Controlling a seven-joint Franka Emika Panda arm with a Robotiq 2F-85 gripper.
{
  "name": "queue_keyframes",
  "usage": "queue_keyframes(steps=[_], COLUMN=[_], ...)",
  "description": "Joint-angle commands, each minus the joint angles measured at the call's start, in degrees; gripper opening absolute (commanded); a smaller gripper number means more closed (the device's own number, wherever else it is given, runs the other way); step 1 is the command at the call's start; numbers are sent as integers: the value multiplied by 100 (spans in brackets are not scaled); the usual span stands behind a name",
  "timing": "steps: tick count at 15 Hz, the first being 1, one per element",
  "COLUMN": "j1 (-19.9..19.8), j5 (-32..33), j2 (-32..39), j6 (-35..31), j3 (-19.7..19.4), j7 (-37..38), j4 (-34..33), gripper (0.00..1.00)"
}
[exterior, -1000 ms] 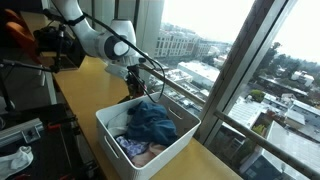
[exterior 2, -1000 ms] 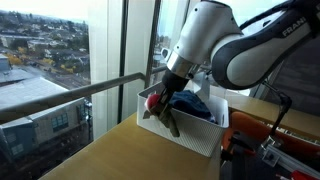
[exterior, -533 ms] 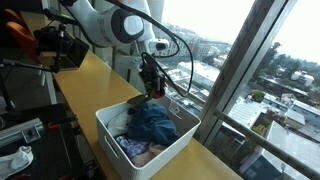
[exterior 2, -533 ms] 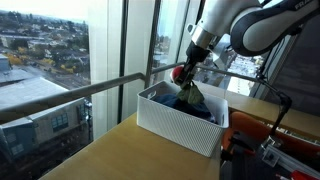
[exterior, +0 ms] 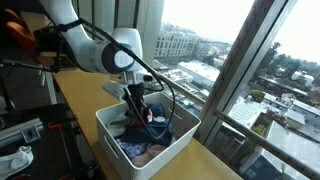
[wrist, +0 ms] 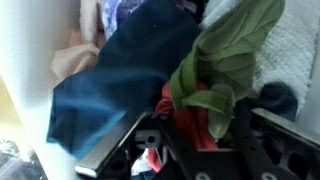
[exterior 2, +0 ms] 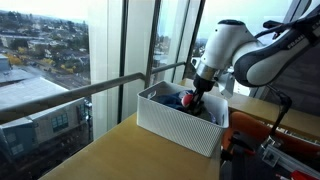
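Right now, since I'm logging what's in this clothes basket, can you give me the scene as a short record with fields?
Setting: wooden tabletop beside a tall window
Container: white perforated plastic basket, standing on the tabletop
Contents: dark blue cloth, olive-green cloth, pale pink cloth
Gripper: Robotiq gripper, lowered into the basket
Grip: closed on a crumpled red cloth, with the olive-green cloth touching it
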State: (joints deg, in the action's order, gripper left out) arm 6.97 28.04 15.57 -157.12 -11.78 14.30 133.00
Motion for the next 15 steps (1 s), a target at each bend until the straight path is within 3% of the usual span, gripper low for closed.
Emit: queue_keyframes(steps=[1,5,6,8,13,15], j1=[91,209,202,171,186,203], j5=[121,28,-2,-41,13,81], j2=[547,798,761,664,109,-123], j6=[-324,-519,-504,-476,-325,-245], j3=[17,-65,-65,-64,-144,-156], j7=[293,257,231,184,152,184], j4=[38,-1,10,47,203,221], gripper=[5,5,46,54,90,100])
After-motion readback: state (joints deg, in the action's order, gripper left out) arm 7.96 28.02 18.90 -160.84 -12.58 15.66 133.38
